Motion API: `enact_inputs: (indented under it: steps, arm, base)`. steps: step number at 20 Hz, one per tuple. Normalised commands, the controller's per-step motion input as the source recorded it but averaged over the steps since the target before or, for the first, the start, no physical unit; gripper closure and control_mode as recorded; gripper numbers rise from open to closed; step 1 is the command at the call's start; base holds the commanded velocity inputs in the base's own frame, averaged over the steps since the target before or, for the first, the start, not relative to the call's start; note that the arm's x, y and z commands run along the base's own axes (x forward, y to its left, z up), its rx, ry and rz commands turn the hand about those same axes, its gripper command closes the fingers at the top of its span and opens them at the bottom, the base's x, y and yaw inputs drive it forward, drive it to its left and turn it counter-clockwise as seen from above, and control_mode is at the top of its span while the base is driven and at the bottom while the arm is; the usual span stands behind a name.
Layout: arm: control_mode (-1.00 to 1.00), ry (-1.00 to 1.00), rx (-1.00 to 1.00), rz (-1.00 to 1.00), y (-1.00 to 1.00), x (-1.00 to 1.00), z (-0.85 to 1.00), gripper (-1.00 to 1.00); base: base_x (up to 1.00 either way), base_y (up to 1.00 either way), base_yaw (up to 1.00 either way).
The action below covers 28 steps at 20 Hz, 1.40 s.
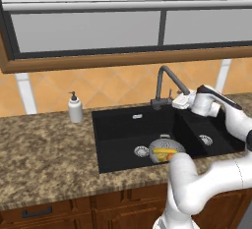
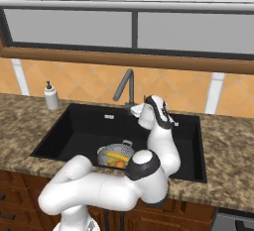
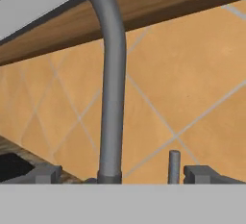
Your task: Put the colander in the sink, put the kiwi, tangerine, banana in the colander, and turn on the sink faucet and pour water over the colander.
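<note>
Two fingertips (image 3: 45,174) spread wide, empty, flank the sink faucet (image 3: 112,98) at the sink's (image 1: 118,161) back edge; its rigid side lever (image 3: 174,166) should swing lightly when nudged near its tip.

No legible text, labels, brands, numbers or signs in any view. Soap dispenser (image 1: 75,108) carries a plain white body, no print. Sink faucet (image 3: 112,88) and sink (image 1: 118,125) surfaces are unmarked.
</note>
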Motion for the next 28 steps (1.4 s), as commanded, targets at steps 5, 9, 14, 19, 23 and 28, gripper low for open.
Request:
enact_inputs:
  steps: [5,9,14,19,23,28]
  arm:
    - [-1.0,0.0,0.0,-0.1,-0.08,0.45,-0.05,-1.0]
    - [-1.0,0.0,0.0,-0.12,-0.01,0.33,-0.12,-1.0]
    - [-1.0,0.0,0.0,-0.07,-0.16,0.4,-0.19,-1.0]
    - [-1.0,0.0,-0.02,-0.02,-0.26,0.41,-0.22,-1.0]
    - [-1.0,0.0,0.0,-0.02,-0.23,0.45,-0.11,-1.0]
    - [-1.0,0.0,0.0,-0.02,0.0,0.18,-0.12,-1.0]
  base:
    - [0.0,0.0,0.0]
    - [0.0,0.0,0.0]
    - [0.0,0.0,0.0]
    - [0.0,0.0,0.0]
    - [0.0,0.0,0.0]
    - [0.0,0.0,0.0]
